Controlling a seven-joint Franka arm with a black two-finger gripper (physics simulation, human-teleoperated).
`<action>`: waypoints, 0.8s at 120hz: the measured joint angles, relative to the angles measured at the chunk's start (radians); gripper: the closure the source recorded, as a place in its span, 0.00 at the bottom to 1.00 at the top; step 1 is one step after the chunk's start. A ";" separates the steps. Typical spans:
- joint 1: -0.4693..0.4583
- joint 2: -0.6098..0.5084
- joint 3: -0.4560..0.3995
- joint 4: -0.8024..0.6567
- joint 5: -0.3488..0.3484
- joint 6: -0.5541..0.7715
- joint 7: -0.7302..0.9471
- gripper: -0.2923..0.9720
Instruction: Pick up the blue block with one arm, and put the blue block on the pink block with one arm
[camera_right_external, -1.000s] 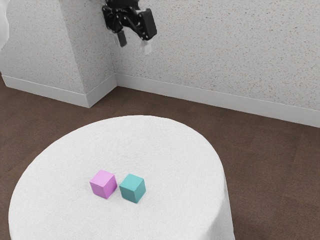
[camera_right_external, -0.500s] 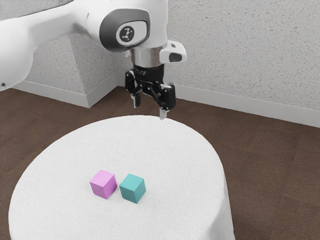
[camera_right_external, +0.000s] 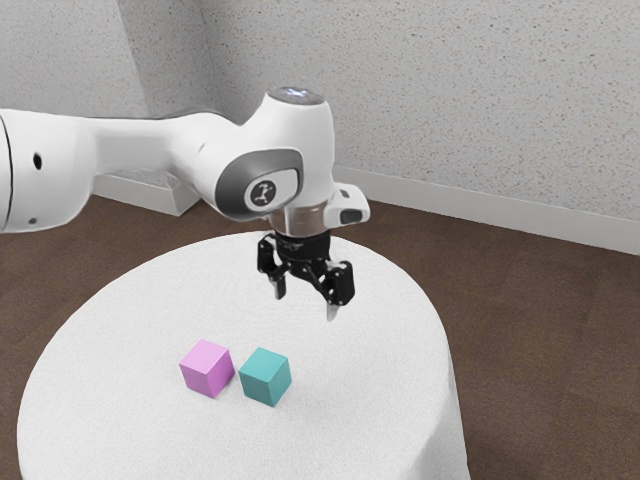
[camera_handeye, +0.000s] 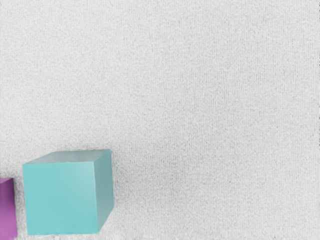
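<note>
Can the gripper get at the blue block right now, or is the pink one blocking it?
Probably yes. The open gripper hangs above the table; the blue block sits just apart from the pink block, top and other sides free.

— What carries everything?
— A round surface (camera_right_external: 380, 400), covered by a white cloth (camera_handeye: 200, 100) with a fine weave that hangs down over its edge.
— And around it?
— A dark brown wooden floor (camera_right_external: 540, 330), a speckled pale grey wall (camera_right_external: 480, 80), and a white baseboard (camera_right_external: 500, 208) along the wall's foot.
</note>
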 joint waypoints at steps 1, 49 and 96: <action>-0.001 -0.002 0.000 0.000 0.000 -0.004 -0.002 0.23; 0.060 0.005 0.097 -0.214 -0.091 0.259 0.129 0.23; 0.082 0.021 0.075 -0.356 -0.104 0.455 0.253 0.23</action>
